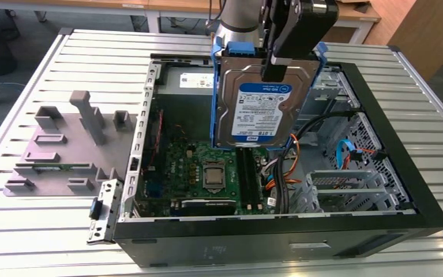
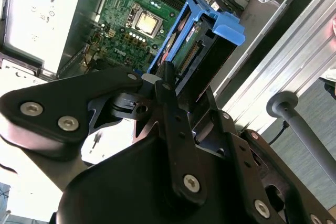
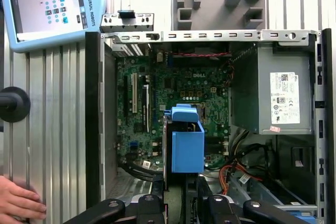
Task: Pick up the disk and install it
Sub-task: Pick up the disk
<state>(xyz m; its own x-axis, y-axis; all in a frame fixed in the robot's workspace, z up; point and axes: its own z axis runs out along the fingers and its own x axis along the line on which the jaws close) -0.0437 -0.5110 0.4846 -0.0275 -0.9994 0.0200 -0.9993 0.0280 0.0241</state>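
Slatted metal bench [image 1: 44,231] carries open computer case [image 1: 283,234] mid-bench; gripper [image 1: 274,72] clamps the disk [image 1: 264,115] upright over the motherboard [image 1: 206,173], probably to suit its bay.

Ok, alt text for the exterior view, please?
The gripper holds the blue-framed disk upright above the open computer case on a slatted metal table. A grey slotted holder sits at the exterior view's left.

The flat silver-grey disk [image 1: 242,79] is dull cast metal under a glossy white-and-blue paper label [image 1: 262,115], framed by smooth blue plastic rails [image 1: 217,98]; the black end effector [image 1: 274,70] looks matt with bright steel screws [image 2: 191,183], the ribbed aluminium surface [image 1: 44,231] satin, the black computer case [image 1: 283,249] matt-painted metal.
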